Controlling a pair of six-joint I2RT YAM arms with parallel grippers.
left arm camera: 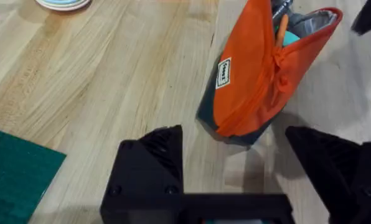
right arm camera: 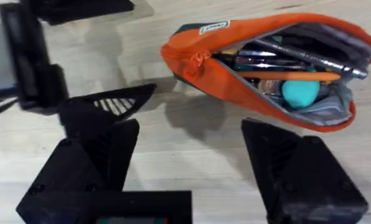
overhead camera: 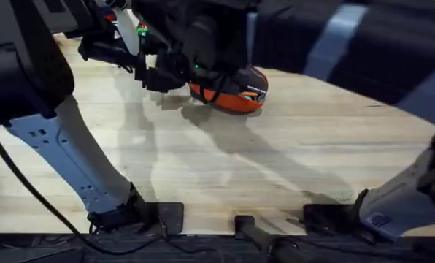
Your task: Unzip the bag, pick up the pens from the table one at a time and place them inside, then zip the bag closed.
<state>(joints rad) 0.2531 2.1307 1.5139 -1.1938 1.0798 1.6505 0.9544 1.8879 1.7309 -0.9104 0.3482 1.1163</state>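
Orange bag (right arm camera: pixel 260 68) lies unzipped on the counter (left arm camera: pixel 111 81), pens (right arm camera: pixel 291 76) inside, small white label unreadable; both grippers' fingers (left arm camera: pixel 151 162) (right arm camera: pixel 285 168) spread open beside it.

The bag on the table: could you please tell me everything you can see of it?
The bag is a soft fabric pouch, bright orange with a dark bottom strip, a small white label on its side and grey lining. It lies on the pale wooden table, unzipped and gaping. Inside are an orange pen, a grey pen and a teal rounded item. Both open grippers, left and right, sit near it, touching nothing.
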